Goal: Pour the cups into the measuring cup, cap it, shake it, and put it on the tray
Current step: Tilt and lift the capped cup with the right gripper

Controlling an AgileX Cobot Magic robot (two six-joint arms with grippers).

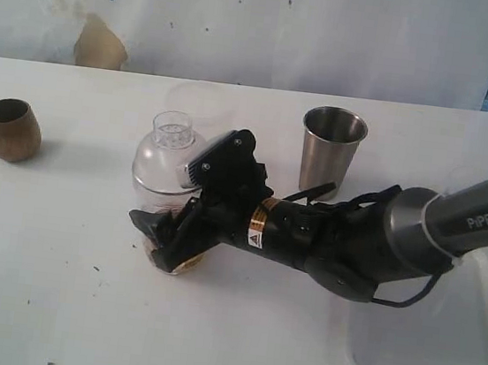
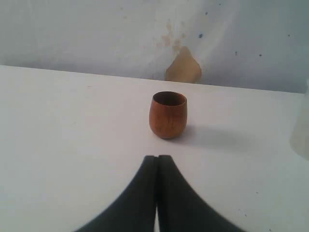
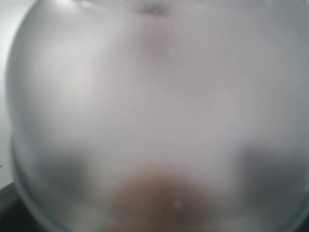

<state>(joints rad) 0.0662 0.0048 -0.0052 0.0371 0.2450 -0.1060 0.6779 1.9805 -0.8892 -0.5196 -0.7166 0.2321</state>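
The clear measuring cup stands mid-table with a domed lid and a brownish fill at its base. My right gripper reaches in from the right, its jaws wide and closed around the cup's lower part. In the right wrist view the measuring cup fills the frame as a blur. The brown cup sits upright at the far left, and the steel tumbler stands behind my right arm. The white tray lies at the front right. My left gripper is shut and empty, pointing at the brown cup from a short way off.
A white wall with a tan stain backs the table's far edge. A faint translucent vessel shows just behind the measuring cup. My right arm lies low over the table between the tumbler and the tray.
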